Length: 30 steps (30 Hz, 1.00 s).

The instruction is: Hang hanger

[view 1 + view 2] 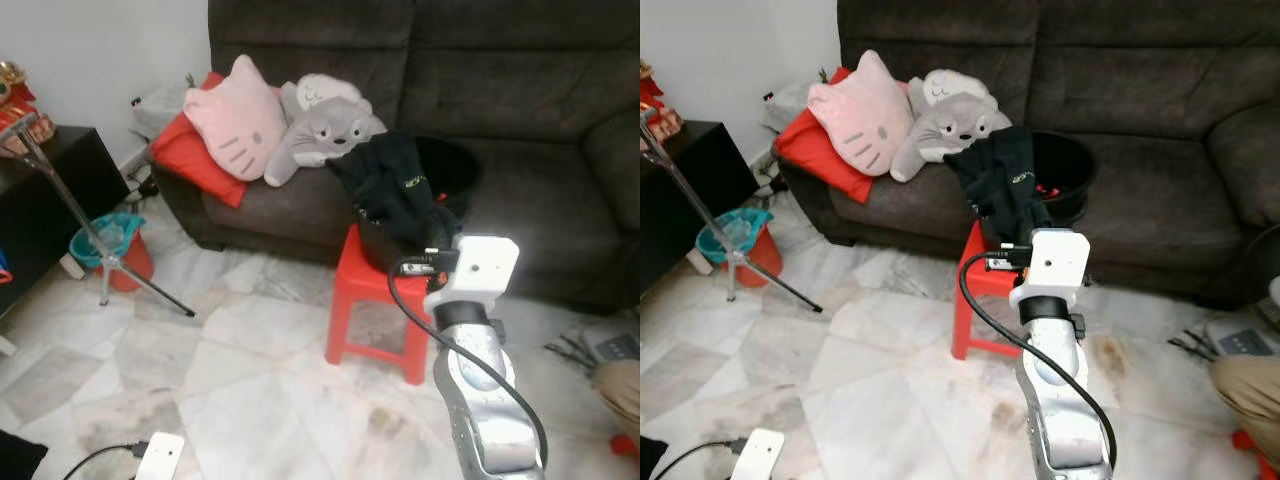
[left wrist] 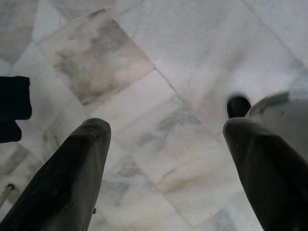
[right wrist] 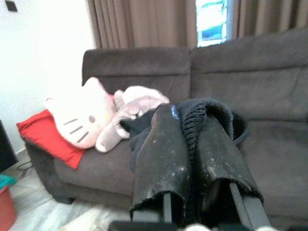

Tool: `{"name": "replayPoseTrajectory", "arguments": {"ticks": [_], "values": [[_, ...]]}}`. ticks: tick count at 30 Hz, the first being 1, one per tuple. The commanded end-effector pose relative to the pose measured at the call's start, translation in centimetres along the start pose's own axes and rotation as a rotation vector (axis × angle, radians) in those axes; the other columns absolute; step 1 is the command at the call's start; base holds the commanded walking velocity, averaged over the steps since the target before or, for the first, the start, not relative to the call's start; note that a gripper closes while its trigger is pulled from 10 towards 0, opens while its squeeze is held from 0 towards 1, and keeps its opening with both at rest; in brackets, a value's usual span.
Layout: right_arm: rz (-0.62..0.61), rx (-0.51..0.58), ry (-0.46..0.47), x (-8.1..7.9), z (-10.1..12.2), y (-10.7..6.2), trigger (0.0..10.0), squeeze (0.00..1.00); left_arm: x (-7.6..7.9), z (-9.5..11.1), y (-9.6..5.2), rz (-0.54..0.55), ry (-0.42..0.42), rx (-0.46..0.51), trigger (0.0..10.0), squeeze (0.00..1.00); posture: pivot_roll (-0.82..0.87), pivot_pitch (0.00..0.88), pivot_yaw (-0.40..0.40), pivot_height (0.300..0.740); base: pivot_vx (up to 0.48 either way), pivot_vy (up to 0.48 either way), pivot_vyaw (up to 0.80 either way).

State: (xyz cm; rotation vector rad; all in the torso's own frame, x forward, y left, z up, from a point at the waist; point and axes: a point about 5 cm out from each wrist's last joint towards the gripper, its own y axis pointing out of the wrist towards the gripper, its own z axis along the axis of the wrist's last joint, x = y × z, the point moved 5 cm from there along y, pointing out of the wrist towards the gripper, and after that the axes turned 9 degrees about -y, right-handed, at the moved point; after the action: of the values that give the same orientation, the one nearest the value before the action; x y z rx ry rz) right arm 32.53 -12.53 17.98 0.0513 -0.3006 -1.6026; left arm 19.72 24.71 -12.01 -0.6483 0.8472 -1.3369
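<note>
On the red stool [image 1: 375, 300] before the dark sofa [image 1: 520, 90], a black basket [image 1: 440, 175] held a black garment [image 1: 395, 190]; I could make out no hanger among it. Reaching into that heap, the right hand [image 3: 190, 159] had its fingers closed with the garment between them. Low over the marble floor [image 2: 183, 72] hung the left hand [image 2: 166, 159], fingers spread apart. Pink and grey plush cushions [image 1: 280, 125] lay on the sofa, a tripod stand [image 1: 95, 240] beside it.

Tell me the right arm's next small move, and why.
Probably lift the right gripper, with the black garment, away from the basket. It points straight at that garment, which is draped over the black basket on the red stool, and the fabric is already between its fingers.
</note>
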Motion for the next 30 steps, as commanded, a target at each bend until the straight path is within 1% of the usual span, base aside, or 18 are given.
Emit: {"name": "replayPoseTrajectory", "arguments": {"ticks": [1,8,9,10,11,13,14,15,18,19,21,22,23,25,27,28,29,30], "values": [[0.035,0.040,0.009,-0.9,1.1,0.0,10.0,0.00,-0.5,-0.2,0.0,0.007,0.012,-0.016,10.0,0.00,-0.16,0.000,0.060,0.732,-0.311,0.000,0.00],[0.149,0.081,0.020,-2.9,2.0,-0.2,10.0,0.00,-0.5,-0.1,0.0,0.008,0.013,-0.015,10.0,0.00,-0.16,0.000,0.060,0.732,-0.311,0.000,0.00],[0.198,0.091,0.038,-3.7,2.3,-0.3,10.0,0.00,-0.5,-0.1,0.0,0.008,0.014,-0.015,10.0,0.00,-0.16,0.000,0.060,0.732,-0.289,0.000,0.00],[0.275,0.106,0.063,-5.0,2.7,-0.5,10.0,0.00,-0.5,-0.1,0.0,0.008,0.014,-0.014,10.0,0.00,-0.16,0.000,0.062,0.732,-0.247,0.000,0.00],[0.328,0.118,0.066,-5.8,3.1,-0.8,10.0,0.00,-0.5,-0.1,0.0,0.008,0.014,-0.014,10.0,0.00,-0.16,0.000,0.062,0.732,0.000,0.000,0.00],[0.480,0.139,0.072,-8.2,3.7,-1.8,10.0,0.00,-0.5,-0.1,0.0,0.008,0.019,-0.014,10.0,0.00,-0.16,0.000,0.062,0.732,0.000,0.000,0.00],[0.480,0.139,0.072,-8.2,3.7,-1.8,10.0,0.00,-0.5,-0.1,0.0,0.008,0.019,-0.014,10.0,0.00,-0.16,0.000,0.062,0.732,0.000,0.000,0.00],[0.621,0.154,0.114,-10.3,4.5,-3.1,10.0,0.00,-0.5,-0.1,0.0,0.010,0.028,-0.017,10.0,0.00,-0.17,0.000,0.063,0.732,0.000,0.000,0.00],[0.829,0.176,0.210,-12.9,6.1,-5.4,10.0,0.00,-0.5,-0.1,0.0,0.013,0.031,-0.019,10.0,0.00,-0.16,0.000,0.062,0.732,0.000,0.000,0.00],[0.946,0.176,0.238,-14.2,6.6,-6.9,10.0,0.00,-0.5,-0.1,0.0,0.013,0.030,-0.019,10.0,0.00,-0.16,0.000,0.062,0.732,0.000,0.000,0.00],[1.048,0.170,0.245,-15.0,6.8,-8.3,10.0,0.00,-0.5,-0.1,0.0,0.015,0.030,-0.020,10.0,0.00,-0.16,0.000,0.062,0.732,0.000,0.000,0.00],[1.122,0.159,0.230,-15.7,6.6,-9.3,10.0,0.00,-0.5,0.0,0.0,0.015,0.031,-0.020,10.0,0.00,-0.16,0.000,0.062,0.732,0.000,0.000,0.00],[1.142,0.153,0.225,-15.8,6.4,-9.6,10.0,0.00,-0.5,0.0,0.0,0.015,0.032,-0.020,10.0,0.00,-0.16,0.000,0.062,0.732,0.000,0.000,0.00],[1.133,0.136,0.201,-15.8,5.8,-9.4,10.0,0.00,-0.5,0.0,0.0,0.015,0.032,-0.020,10.0,0.00,-0.16,0.000,0.063,0.732,0.000,0.000,0.00],[0.999,0.066,0.119,-15.1,3.8,-7.2,10.0,0.00,-0.5,0.0,0.0,0.015,0.031,-0.019,10.0,0.00,-0.16,0.000,0.066,0.732,0.000,0.000,0.00],[0.892,-0.005,0.087,-14.2,2.3,-5.6,10.0,0.00,-0.5,0.1,0.0,0.015,0.032,-0.018,10.0,0.00,-0.16,0.000,0.066,0.732,0.000,0.000,0.00],[0.681,-0.133,0.061,-11.7,-0.5,-2.8,10.0,0.00,-0.5,0.2,0.1,0.014,0.032,-0.017,10.0,0.00,-0.16,0.000,0.067,0.732,0.000,0.000,0.00],[0.591,-0.186,0.057,-10.4,-1.6,-1.8,10.0,0.00,-0.5,0.2,0.1,0.013,0.032,-0.017,10.0,0.00,-0.16,0.000,0.067,0.732,0.000,0.000,0.00]]}}
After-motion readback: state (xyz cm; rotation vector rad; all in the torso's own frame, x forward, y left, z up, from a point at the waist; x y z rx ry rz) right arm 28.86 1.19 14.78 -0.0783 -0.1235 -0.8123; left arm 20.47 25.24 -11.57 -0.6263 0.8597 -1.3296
